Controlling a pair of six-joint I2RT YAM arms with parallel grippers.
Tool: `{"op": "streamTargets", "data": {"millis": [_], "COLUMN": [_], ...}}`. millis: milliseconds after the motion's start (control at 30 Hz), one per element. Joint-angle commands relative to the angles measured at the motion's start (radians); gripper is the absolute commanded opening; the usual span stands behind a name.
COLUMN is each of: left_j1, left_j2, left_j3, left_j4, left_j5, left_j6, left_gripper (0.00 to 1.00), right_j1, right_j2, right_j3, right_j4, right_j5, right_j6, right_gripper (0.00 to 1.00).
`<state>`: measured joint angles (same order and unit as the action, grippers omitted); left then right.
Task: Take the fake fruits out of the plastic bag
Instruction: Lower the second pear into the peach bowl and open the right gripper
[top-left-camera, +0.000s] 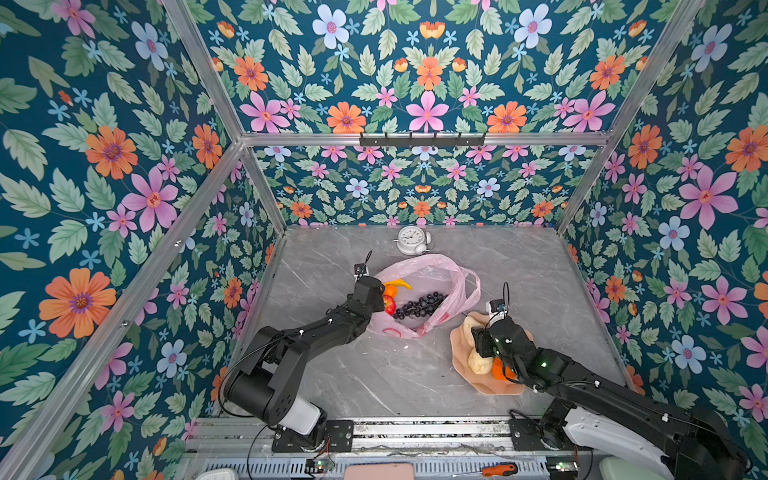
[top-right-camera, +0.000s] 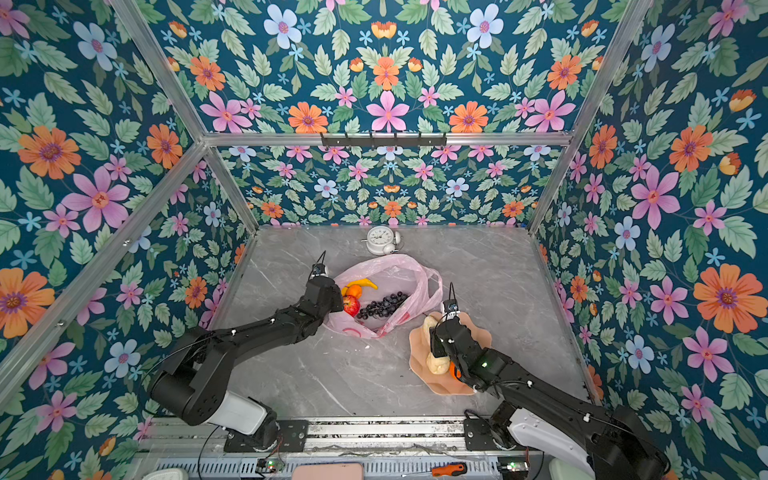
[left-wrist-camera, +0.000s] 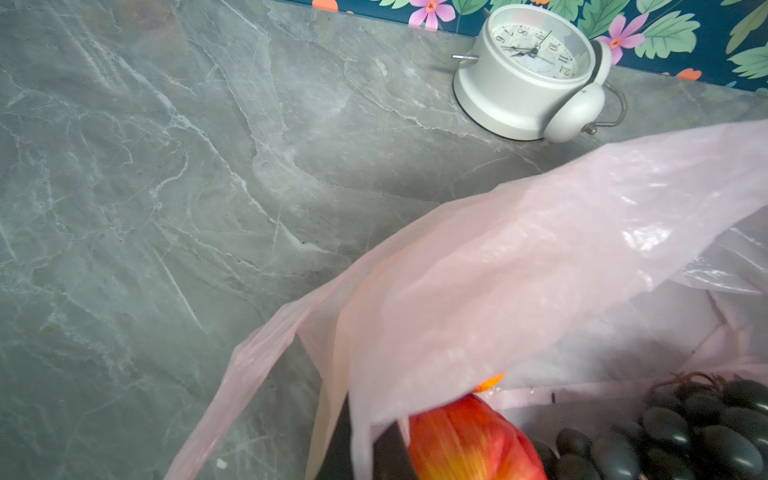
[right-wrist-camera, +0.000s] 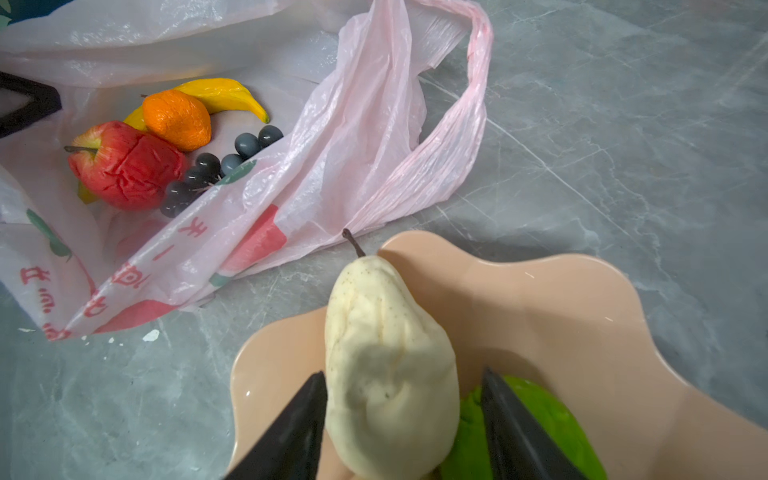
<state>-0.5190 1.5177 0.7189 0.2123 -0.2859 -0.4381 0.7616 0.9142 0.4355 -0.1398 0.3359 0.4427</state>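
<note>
Overhead, grey marble tabletop (top-left-camera: 374, 374), floral walls (top-left-camera: 415, 83), left tool (top-left-camera: 381, 296) pinching pink bag (top-left-camera: 432, 270), right tool (right-wrist-camera: 403, 372) spread beside pear (right-wrist-camera: 382, 316)

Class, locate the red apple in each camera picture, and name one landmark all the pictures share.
In a top view: red apple inside the pink bag's mouth, left end.
In a top view: same place.
Left wrist: half hidden under bag film.
Right wrist: in the open bag, beside an orange.
Landmark: dark grape bunch beside it everywhere.
</note>
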Motion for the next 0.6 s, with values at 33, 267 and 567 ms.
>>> {"op": "streamTargets", "data": {"millis": [33, 267, 567], "left_j1": [0.0, 0.0, 0.001], "left_j2": [0.002, 0.006, 0.001], "left_j3": [0.008, 0.01, 0.009], "left_j4": [0.007, 0.007, 0.007], "left_j5": [-0.001, 0.001, -0.002], "left_j6": [0.005, 0.004, 0.006], "left_gripper": [0.09, 0.09, 0.09], "right_j1": [0.0, 0.001, 0.001], "right_j2": [-0.03, 0.039, 0.105], "right_j3": [0.011, 0.036, 0.069], "right_j4": [-0.123, -0.117, -0.191], "right_j5": [-0.011, -0.021, 0.023], "right_j6": [0.049, 0.064, 0.13], "right_gripper": [0.59, 0.62, 0.59]}}
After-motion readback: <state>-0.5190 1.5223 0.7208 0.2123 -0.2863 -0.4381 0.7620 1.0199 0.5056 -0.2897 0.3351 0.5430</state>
